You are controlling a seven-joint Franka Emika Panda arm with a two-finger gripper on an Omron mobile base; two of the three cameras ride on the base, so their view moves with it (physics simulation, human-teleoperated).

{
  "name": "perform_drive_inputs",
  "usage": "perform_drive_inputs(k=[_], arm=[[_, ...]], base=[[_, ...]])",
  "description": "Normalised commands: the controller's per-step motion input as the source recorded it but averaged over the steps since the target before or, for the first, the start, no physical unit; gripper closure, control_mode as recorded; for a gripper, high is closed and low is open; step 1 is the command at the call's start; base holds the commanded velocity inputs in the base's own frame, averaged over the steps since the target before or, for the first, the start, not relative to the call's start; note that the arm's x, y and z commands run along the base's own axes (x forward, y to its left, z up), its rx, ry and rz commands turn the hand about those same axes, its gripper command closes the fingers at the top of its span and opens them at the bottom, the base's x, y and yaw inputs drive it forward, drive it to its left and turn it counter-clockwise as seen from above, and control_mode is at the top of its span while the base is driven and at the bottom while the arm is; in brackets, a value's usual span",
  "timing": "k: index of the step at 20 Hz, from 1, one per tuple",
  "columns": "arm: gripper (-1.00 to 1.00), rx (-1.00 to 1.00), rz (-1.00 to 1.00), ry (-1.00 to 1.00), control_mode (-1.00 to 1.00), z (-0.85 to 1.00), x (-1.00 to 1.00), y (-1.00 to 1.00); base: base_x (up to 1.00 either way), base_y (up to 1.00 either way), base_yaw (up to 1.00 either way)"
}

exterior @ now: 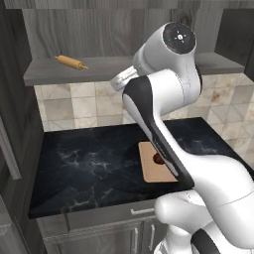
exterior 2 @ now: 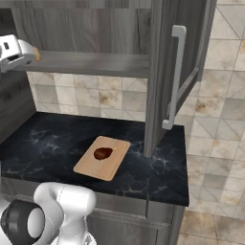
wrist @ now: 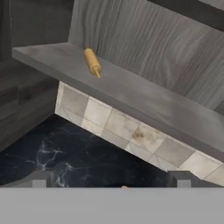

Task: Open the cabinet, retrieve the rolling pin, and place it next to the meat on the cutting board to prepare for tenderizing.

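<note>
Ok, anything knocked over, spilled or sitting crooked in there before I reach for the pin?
Nothing stands out. The rolling pin lies flat on the open cabinet shelf, angled across it. The meat sits on the cutting board, which lies skewed on the counter.

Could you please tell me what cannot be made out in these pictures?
- Cutting board: in the left base view the arm covers its right side and part of the meat.
- Rolling pin: in the right base view the hand hides all but one end.
- Fingers: in the hand view the hand's body hides their bases.
</note>
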Motion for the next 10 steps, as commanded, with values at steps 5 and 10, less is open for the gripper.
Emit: perform_drive_inputs(k=[5, 10], arm=[[-1.00, 0.07, 0.00, -0.02, -1.00, 0.07, 0.42, 0.02], [-1.00, 0.07, 0.00, 0.00, -1.00, 0.09, 0.39, 0.12]], base=[[0.00, 0.00, 0.00], [0.00, 0.00, 0.00]])
